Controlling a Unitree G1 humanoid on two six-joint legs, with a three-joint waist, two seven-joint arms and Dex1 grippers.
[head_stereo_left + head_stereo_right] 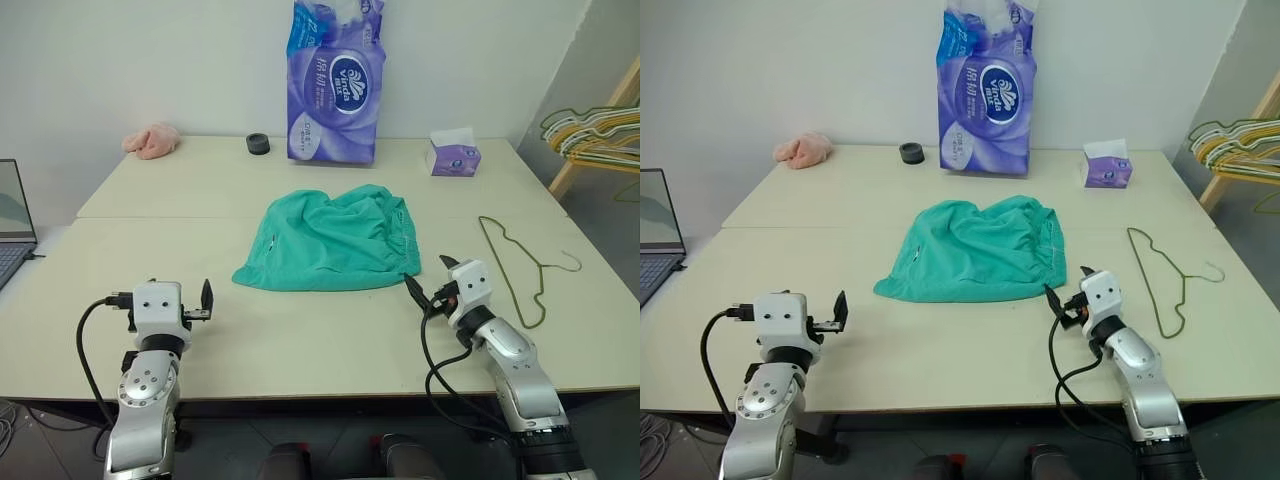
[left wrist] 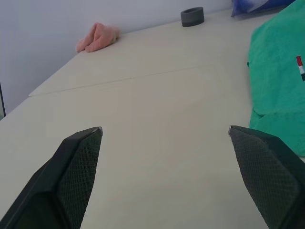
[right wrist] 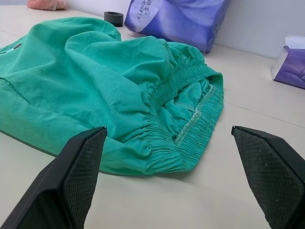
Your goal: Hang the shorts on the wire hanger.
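Starting out here: both my jaws are spread and empty, right gripper just short of the teal-green gathered-waist cloth shorts, thin olive wire hanger lying beyond it, left gripper idle. Next I reckon it's pinching that waistband.

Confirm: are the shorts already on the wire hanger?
No. The shorts lie crumpled flat on the table, and the wire hanger lies apart from them on the tabletop beside the right gripper.

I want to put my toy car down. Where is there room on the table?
Bare table: the wide strip between the pink cloth and the shorts, and between the shorts and wire hanger. Crowded along the wall: tape roll, tissue pack, tissue box.
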